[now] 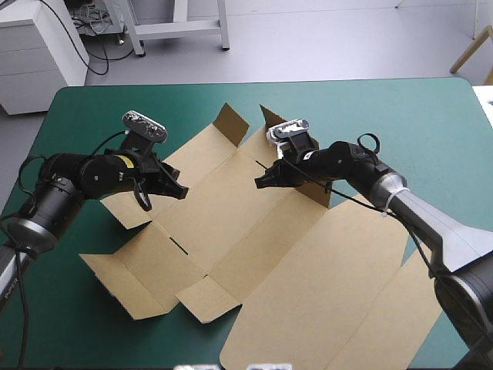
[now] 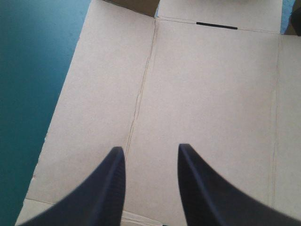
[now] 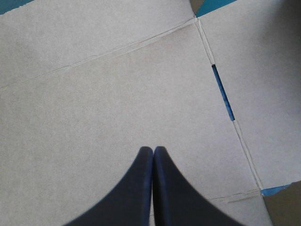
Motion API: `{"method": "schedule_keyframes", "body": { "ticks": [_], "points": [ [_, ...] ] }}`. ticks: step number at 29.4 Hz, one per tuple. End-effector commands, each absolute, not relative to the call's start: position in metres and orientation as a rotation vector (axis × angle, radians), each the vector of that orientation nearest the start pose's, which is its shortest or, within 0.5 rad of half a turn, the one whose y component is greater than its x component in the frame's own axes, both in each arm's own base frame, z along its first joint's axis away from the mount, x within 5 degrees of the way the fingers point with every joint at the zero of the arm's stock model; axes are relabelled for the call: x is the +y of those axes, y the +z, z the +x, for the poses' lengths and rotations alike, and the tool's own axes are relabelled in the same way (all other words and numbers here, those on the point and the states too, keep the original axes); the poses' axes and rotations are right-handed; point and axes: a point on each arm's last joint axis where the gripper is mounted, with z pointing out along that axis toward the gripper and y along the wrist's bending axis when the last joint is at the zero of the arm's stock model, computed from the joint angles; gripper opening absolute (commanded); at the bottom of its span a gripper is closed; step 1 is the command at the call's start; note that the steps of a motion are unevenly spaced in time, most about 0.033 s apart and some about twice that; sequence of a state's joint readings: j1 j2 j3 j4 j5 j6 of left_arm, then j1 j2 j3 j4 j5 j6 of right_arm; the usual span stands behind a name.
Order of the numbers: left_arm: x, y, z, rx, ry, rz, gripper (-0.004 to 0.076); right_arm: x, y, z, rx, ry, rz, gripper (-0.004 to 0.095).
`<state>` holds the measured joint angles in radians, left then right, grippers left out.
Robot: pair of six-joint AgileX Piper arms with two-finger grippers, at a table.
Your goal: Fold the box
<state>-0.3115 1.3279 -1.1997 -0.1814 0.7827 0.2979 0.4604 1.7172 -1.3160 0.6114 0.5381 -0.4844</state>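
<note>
The brown box [image 1: 308,293] is lying mostly flat under both grippers, the left gripper [image 2: 150,147] hanging open and empty, the right gripper [image 3: 153,148] closed on nothing. Walls seem barely begun; next calls for catching a side panel

1. Box [image 1: 254,231]: brown board, paper-faced, matt and unprinted. We note a faintly fibrous grain, pressed crease lines, and cleanly cut slots and edges.
2. Table cover [image 1: 400,116]: teal-green, matt, even and smooth. We cannot tell whether it is cloth or sheet.
3. Left gripper [image 2: 150,147]: black fingers [image 2: 207,188], matt, plastic or rubber by their look. We see fine ribbing along one inner edge.
4. Right gripper [image 3: 154,147]: black fingers [image 3: 178,197], with the same dull, smooth finish.
5. Left arm [image 1: 77,177]: black casing with a slight gloss.
6. Right arm [image 1: 431,223]: we record a smooth grey casing with a satin sheen, behind a black section.
</note>
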Motion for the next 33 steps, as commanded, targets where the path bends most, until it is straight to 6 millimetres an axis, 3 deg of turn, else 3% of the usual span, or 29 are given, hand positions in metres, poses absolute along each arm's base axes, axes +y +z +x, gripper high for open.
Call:
{"method": "schedule_keyframes", "body": {
  "ticks": [1,24,33],
  "points": [
    [-0.1,0.374,0.263,2.205,-0.26,0.58,0.0257,0.193,0.31,0.333,2.189,0.619,-0.579,-0.0019],
    [-0.1,0.374,0.263,2.205,-0.26,0.58,0.0257,0.194,0.312,0.332,2.19,0.623,-0.598,-0.0019],
    [-0.1,0.373,0.263,2.212,-0.261,0.583,0.0257,0.197,0.353,0.328,2.192,0.62,-0.766,-0.0019]
  ]
}}
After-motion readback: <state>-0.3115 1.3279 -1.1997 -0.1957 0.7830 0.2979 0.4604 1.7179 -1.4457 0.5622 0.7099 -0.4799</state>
